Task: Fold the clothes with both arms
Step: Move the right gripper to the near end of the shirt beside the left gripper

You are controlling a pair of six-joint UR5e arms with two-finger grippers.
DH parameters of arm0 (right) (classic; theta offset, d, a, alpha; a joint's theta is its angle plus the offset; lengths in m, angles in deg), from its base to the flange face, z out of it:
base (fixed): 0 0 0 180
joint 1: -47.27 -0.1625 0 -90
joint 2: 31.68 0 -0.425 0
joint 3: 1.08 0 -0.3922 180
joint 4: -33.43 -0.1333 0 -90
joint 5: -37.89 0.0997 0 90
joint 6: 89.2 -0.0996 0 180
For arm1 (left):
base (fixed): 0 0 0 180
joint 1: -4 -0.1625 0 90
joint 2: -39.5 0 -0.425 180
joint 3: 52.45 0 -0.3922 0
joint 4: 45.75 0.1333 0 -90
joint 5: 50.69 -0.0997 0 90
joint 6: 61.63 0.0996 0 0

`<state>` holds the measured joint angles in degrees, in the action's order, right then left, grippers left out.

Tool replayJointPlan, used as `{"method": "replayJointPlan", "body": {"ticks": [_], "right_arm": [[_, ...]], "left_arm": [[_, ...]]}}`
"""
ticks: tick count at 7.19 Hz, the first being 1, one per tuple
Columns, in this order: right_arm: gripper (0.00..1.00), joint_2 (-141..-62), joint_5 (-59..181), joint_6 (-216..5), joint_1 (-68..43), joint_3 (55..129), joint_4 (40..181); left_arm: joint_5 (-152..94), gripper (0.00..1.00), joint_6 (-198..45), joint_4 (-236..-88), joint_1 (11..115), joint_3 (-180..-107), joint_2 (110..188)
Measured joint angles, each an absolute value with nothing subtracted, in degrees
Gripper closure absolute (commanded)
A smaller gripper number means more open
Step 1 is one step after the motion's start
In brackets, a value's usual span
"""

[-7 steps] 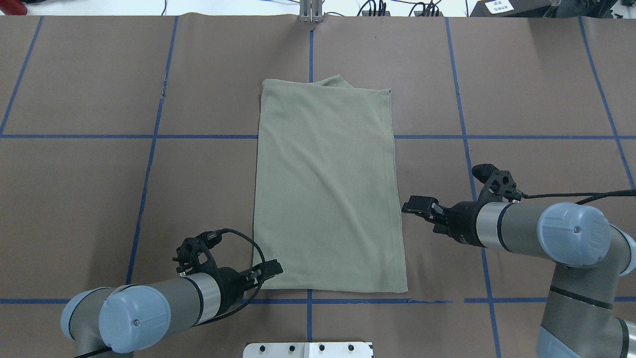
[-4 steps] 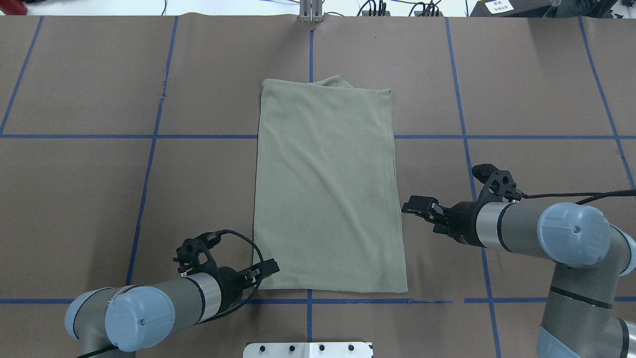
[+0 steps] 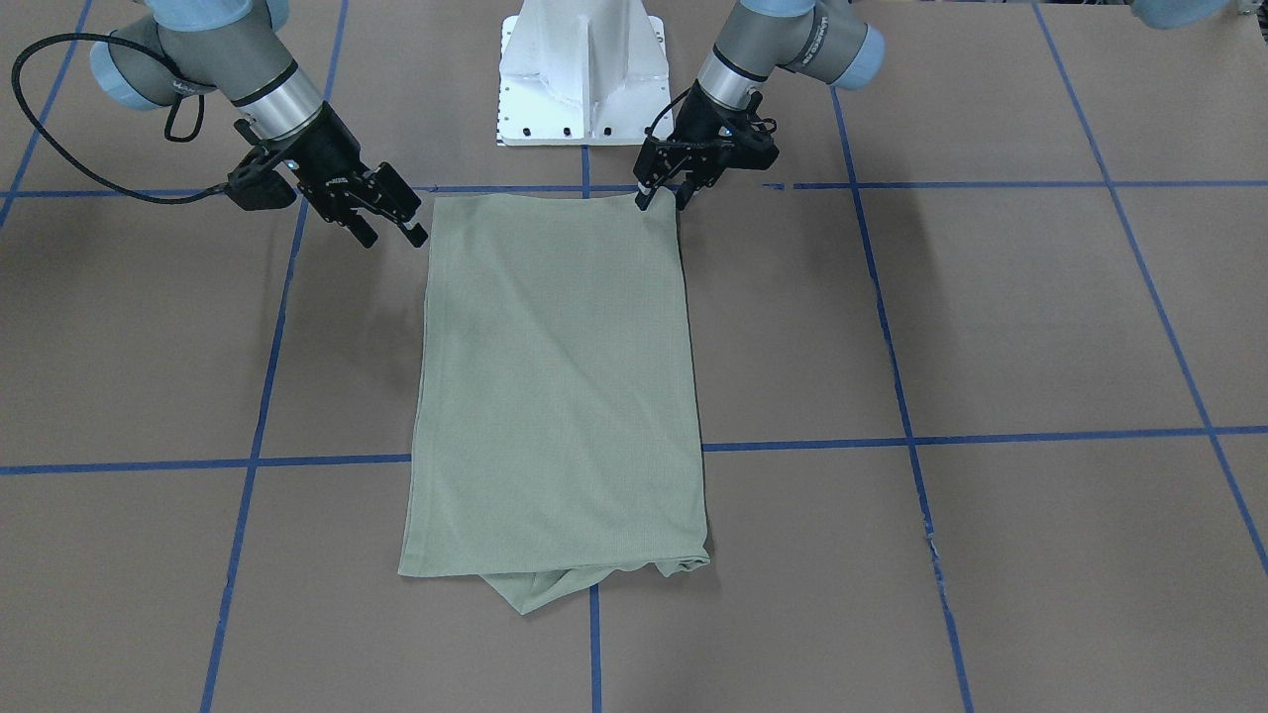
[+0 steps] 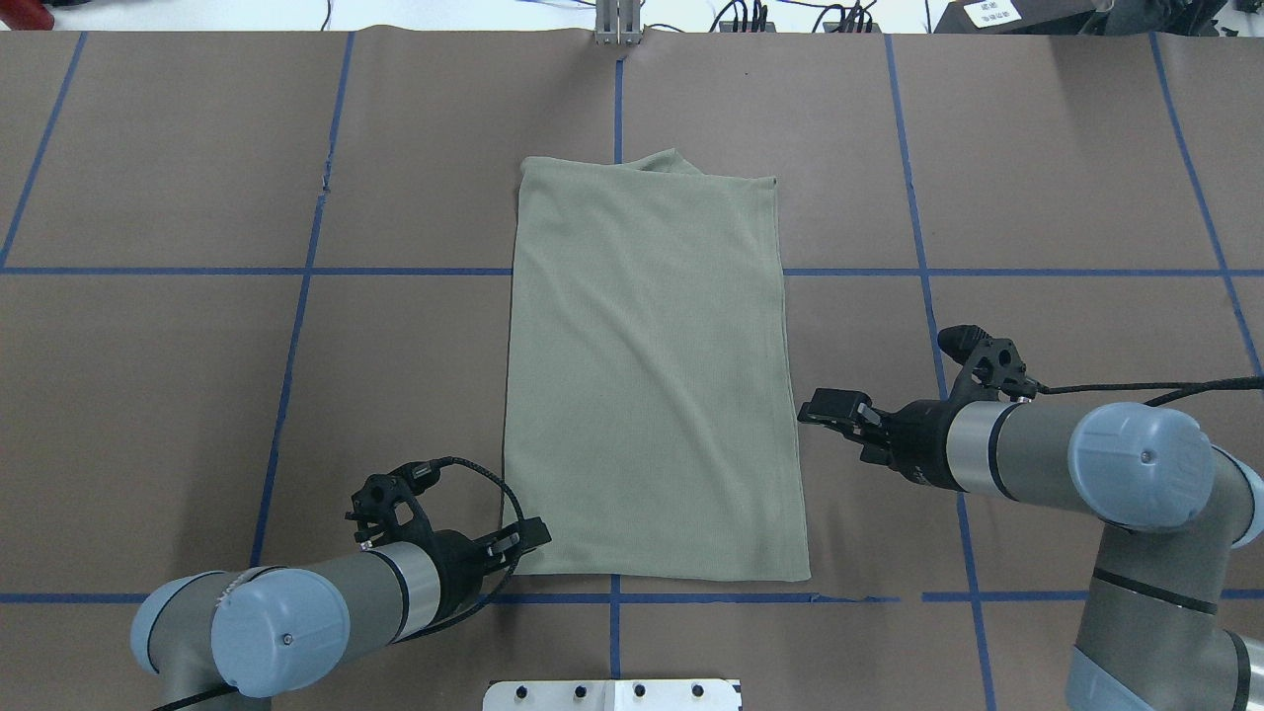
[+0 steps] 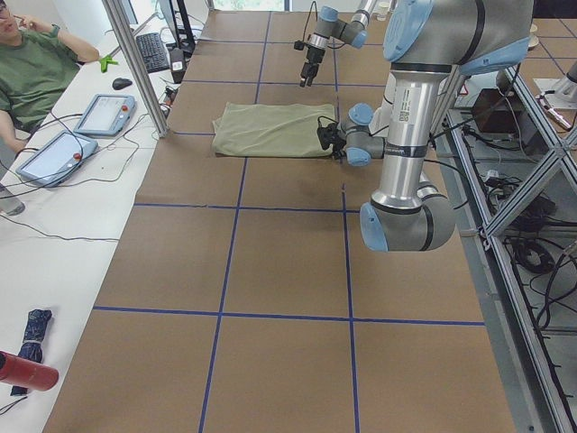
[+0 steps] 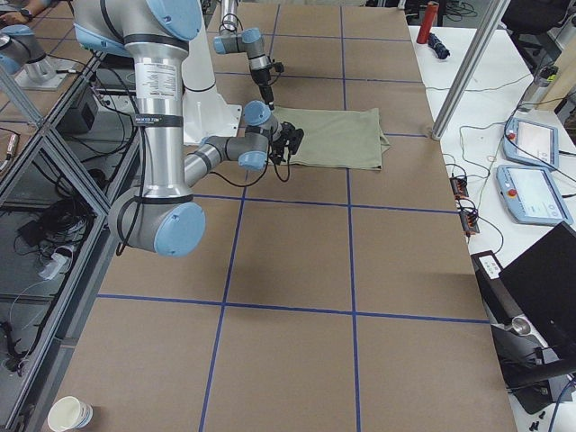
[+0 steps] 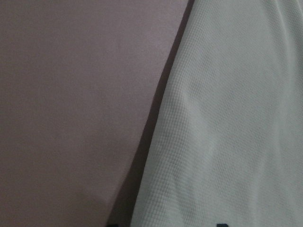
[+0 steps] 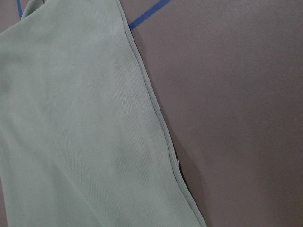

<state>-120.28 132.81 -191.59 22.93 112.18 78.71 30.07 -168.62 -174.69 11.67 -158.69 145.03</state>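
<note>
The sage-green shirt (image 4: 652, 375) lies flat on the brown table, folded into a long rectangle, with a bit of fabric sticking out at its far end (image 3: 540, 589). My left gripper (image 4: 528, 538) is low at the shirt's near left corner, open, holding nothing; in the front view (image 3: 662, 198) its fingers stand apart at that corner. The left wrist view shows the shirt's edge (image 7: 227, 118) close up. My right gripper (image 4: 820, 407) is open and empty, just off the shirt's right edge, seen in the front view (image 3: 391, 230). The right wrist view shows that edge (image 8: 75, 132).
The white pedestal base (image 3: 582, 69) stands at the table's near edge between the arms. Blue tape lines (image 4: 296, 336) grid the brown surface. A metal post (image 4: 619, 22) stands at the far edge. An operators' table with tablets (image 5: 104, 113) runs along the far side.
My left gripper has come down a little at the shirt's near left corner. The right arm and the shirt have not moved.
</note>
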Motion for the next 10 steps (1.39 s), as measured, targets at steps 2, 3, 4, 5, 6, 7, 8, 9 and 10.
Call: {"method": "replayJointPlan", "body": {"ticks": [2, 3, 4, 5, 6, 7, 8, 9, 10], "right_arm": [[0.0, -120.3, 133.0, -191.6, 22.9, 112.1, 78.6], [0.0, -120.3, 133.0, -191.6, 22.9, 112.1, 78.6], [0.0, -120.3, 133.0, -191.6, 22.9, 112.1, 78.5], [0.0, -120.3, 133.0, -191.6, 22.9, 112.1, 78.5], [0.0, -120.3, 132.9, -191.6, 23.0, 112.1, 78.5], [0.0, -120.3, 132.9, -191.6, 23.0, 112.1, 78.5], [0.0, -120.3, 132.8, -191.7, 23.2, 112.1, 78.7], [0.0, -120.2, 132.7, -193.3, 23.8, 112.1, 79.7], [0.0, -119.9, 132.3, -196.8, 24.8, 112.4, 81.8]], "left_arm": [[30.1, 0.39, -168.1, -174.6, 11.6, -158.7, 145.0], [30.2, 0.44, -167.5, -174.6, 11.6, -158.7, 145.0], [30.2, 0.51, -167.1, -174.6, 11.6, -158.7, 145.0], [30.3, 0.62, -167.0, -174.6, 11.6, -158.8, 145.0], [30.4, 0.78, -166.9, -174.6, 11.6, -158.8, 145.0], [30.4, 1.0, -166.9, -174.6, 11.6, -158.9, 145.1], [30.4, 1.0, -166.9, -174.6, 11.6, -159.0, 145.1], [30.4, 1.0, -166.9, -174.6, 11.6, -159.1, 145.1], [30.5, 1.0, -166.9, -174.6, 11.6, -159.4, 145.1]]}}
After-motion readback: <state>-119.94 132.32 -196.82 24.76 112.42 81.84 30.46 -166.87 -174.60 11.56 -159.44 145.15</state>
